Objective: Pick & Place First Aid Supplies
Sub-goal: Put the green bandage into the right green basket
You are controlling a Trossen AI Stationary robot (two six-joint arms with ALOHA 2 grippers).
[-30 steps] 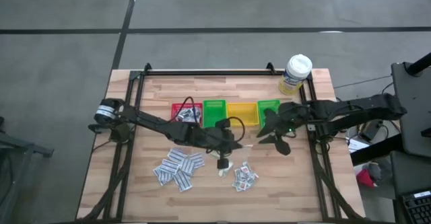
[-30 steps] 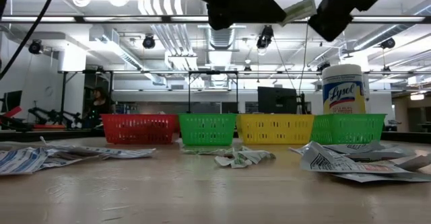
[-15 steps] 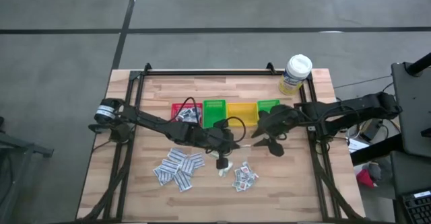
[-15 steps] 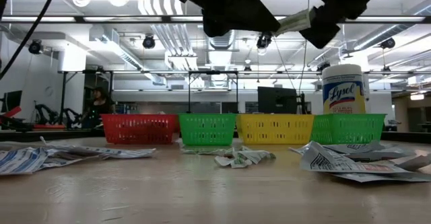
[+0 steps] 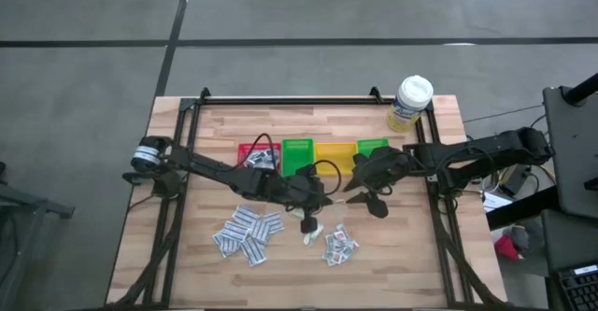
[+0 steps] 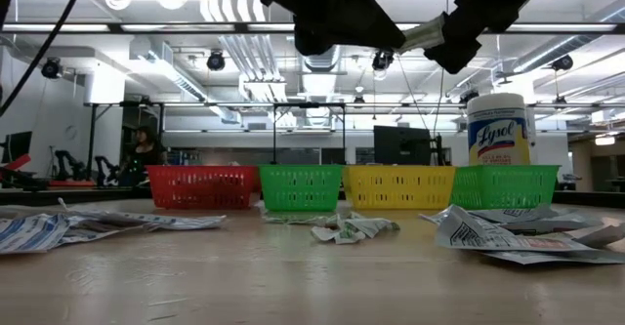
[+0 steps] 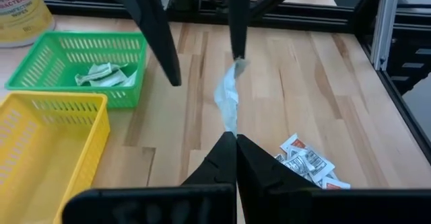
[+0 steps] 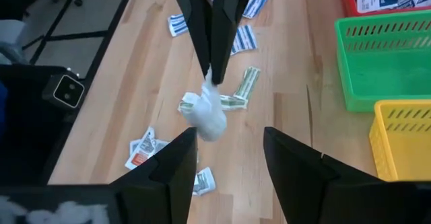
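My left gripper (image 7: 231,143) is shut on a crumpled white packet (image 7: 227,99), held in the air over the table's middle, in front of the yellow bin (image 5: 336,157). My right gripper (image 8: 229,150) stands open at the packet's free end (image 8: 205,113). One of its fingers (image 7: 237,29) is right at that end, the other (image 7: 158,35) well to the side. More first aid supplies lie flat on the table: striped packets (image 5: 248,233), a small pile (image 5: 339,246) and some below the grippers (image 5: 313,232). My left gripper pinches one end of the packet (image 7: 229,128) between its two shut fingertips, slanting down from the table's left. The packet sticks out past the fingertips toward my right gripper, crumpled and clear of the table. My right gripper: I cannot tell whether its finger touches the packet's free end.
Four small bins stand in a row behind the grippers: red (image 5: 254,154), green (image 5: 297,157), yellow, and a second green bin (image 7: 77,66) with packets inside. A white-capped bottle (image 5: 409,103) stands at the far right corner. Bare wood lies along the near edge.
My right gripper has moved toward the table's left and slightly down, up to the packet held by my left gripper, so that its fingers now stand around the packet's free end. The left gripper has stayed in place, shut on the packet.
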